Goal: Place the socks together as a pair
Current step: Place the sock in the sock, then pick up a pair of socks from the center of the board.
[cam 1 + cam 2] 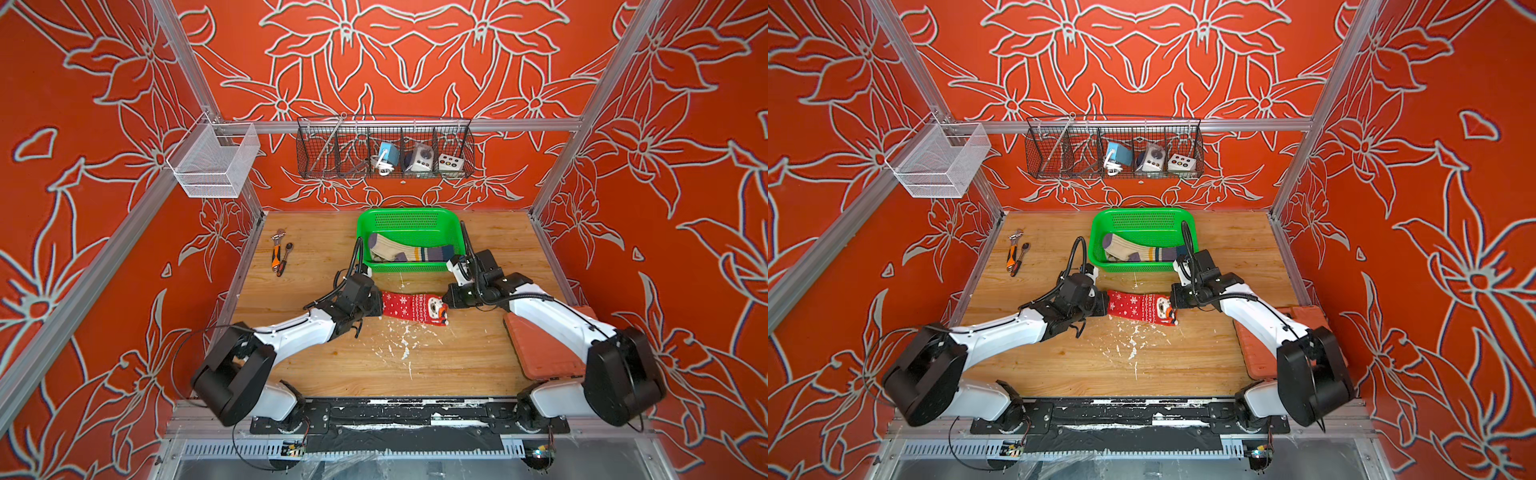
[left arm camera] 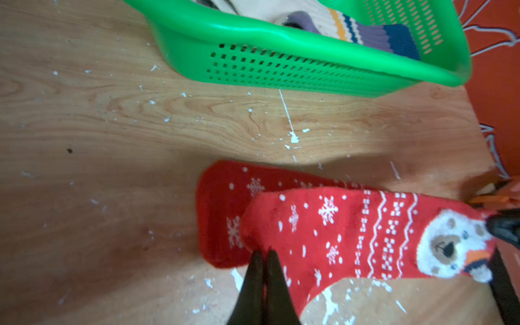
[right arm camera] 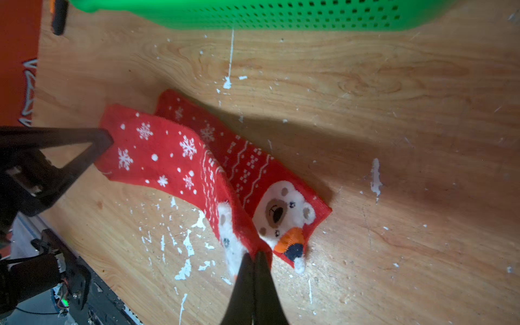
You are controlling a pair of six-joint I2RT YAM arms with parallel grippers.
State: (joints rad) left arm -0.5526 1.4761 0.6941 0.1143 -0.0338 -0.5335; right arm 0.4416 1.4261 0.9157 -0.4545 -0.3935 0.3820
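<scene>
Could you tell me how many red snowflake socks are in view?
2. The upper sock is stretched between the left gripper and right gripper; the lower sock lies on the table, partly beneath it.

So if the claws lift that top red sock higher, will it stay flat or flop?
Probably floppy: the top red sock sags between the left gripper and right gripper. Likely light, since small pinches at its ends hold it. Fuzzy knit seems unlikely to slip.

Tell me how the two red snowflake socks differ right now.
The upper sock is pinched at both ends by the left gripper and right gripper; the lower sock lies free on the table. The upper sock's bear face is creased and half hidden; the lower sock's shows whole. Both share the red snowflake-and-bear pattern.
</scene>
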